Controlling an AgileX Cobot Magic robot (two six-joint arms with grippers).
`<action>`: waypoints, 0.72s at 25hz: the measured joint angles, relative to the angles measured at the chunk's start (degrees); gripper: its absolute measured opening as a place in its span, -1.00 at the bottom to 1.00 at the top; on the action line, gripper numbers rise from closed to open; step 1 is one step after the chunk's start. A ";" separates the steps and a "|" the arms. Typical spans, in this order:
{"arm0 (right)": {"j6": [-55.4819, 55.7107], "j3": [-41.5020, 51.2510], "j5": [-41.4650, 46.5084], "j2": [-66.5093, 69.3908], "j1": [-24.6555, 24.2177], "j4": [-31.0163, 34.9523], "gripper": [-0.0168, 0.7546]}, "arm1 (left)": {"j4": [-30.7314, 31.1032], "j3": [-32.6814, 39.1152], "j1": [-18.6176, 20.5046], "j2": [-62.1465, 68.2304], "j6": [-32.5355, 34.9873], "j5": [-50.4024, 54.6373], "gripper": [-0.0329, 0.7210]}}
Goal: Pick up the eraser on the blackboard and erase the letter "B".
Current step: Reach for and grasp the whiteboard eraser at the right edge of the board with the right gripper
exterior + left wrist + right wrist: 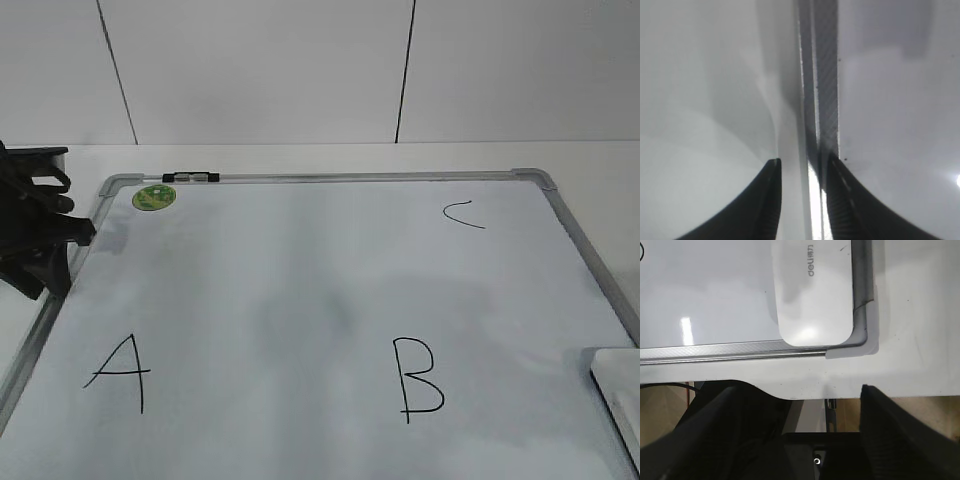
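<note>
Across nearly the whole table I've got the blackboard [330, 290] lying flat, grey frame all round. My left gripper [40, 235] sits at the board's left edge, over the frame; on the left wrist view its fingers [760, 205] stand apart with the frame rail [821, 75] running straight away between them, nothing held, so that one is released.

My right gripper [810, 400] hangs just off the board's near right corner, jaws spread wide and empty. Right ahead of it lies the eraser [815, 290], a white oblong tucked into that corner, touching or just beside the frame on two sides. Its long axis runs straight away from the gripper, along the board's right rail, one rounded short end pointing back at the fingers. On the exterior view only a sliver of the eraser [618, 385] shows at the right edge.

The letter "B" [415, 380] sits left of the eraser, well apart from both grippers. The "A" [120, 372] lies below the left gripper, the small "C" [462, 214] at the far right. A green sticker [153, 196] and a marker [190, 177] sit at the far rail, just beyond the left gripper.
</note>
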 joint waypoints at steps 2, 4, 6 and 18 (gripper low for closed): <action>0.00 0.00 -0.08 0.00 0.00 0.00 0.52 | 0.00 0.00 0.00 0.00 0.00 0.00 -0.29; 0.00 0.00 -0.08 0.00 0.00 0.00 0.52 | 0.00 0.00 0.00 0.00 0.00 0.00 -0.29; 0.00 0.00 -0.08 0.00 0.00 0.00 0.52 | 0.00 0.00 0.00 0.00 0.00 0.00 -0.35; 0.00 0.00 -0.08 0.00 0.00 -0.04 0.52 | -1.42 0.00 -0.10 0.00 -0.56 0.00 -0.86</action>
